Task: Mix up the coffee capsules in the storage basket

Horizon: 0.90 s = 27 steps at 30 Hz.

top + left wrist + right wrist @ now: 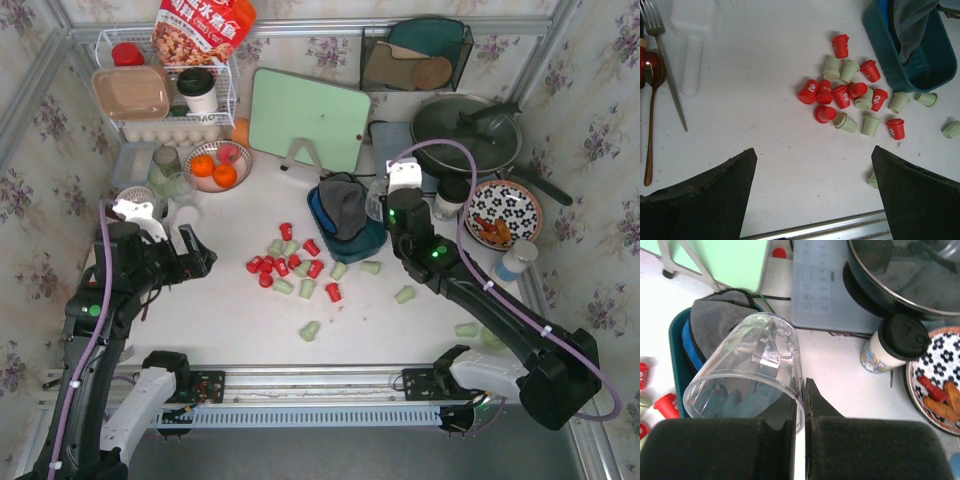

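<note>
Right, your basket (372, 243) sits mid-worktop (230, 320) toward the far edge, with a grey cloth (345, 200) stuffed in it. The right gripper (805, 390) is clenched on the rim of a clear cup (750, 370), tipped sideways over it (probably as a scoop). The left gripper (812, 185) hangs released near the left edge. The capsules (295, 270) lie spilled beside the basket's near wall, mostly toppled, their long axes pointing every way.

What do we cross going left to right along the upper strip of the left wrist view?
fork → white plastic piece → topmost red coffee capsule → storage basket with a grey cloth in it. Left out: spoon, it overlaps the fork.
</note>
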Motion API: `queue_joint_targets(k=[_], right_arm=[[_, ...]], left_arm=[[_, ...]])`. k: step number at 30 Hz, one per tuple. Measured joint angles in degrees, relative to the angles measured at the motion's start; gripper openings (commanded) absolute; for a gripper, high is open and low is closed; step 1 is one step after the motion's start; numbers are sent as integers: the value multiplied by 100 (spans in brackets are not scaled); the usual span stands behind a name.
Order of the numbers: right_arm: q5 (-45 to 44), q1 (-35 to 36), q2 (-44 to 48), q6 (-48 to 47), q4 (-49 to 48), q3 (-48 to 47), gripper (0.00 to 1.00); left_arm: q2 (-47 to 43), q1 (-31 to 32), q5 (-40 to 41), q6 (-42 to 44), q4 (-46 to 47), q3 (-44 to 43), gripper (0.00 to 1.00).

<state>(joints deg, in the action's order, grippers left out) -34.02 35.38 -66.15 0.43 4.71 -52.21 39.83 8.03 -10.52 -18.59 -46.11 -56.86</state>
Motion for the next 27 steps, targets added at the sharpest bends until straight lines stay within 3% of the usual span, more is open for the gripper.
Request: queue_joint_targets(k=[6, 17, 27], right_arm=[[-153, -350, 356, 463, 520, 216, 0], [455, -2225, 879, 1939, 1158, 1215, 0], [732, -3252, -76, 3119, 1464, 1189, 0]], left_arm=[[-55, 0, 2, 0, 0, 24, 100], [-304, 7, 0, -2, 0, 144, 100], [-452, 22, -2, -2, 15, 170, 100]])
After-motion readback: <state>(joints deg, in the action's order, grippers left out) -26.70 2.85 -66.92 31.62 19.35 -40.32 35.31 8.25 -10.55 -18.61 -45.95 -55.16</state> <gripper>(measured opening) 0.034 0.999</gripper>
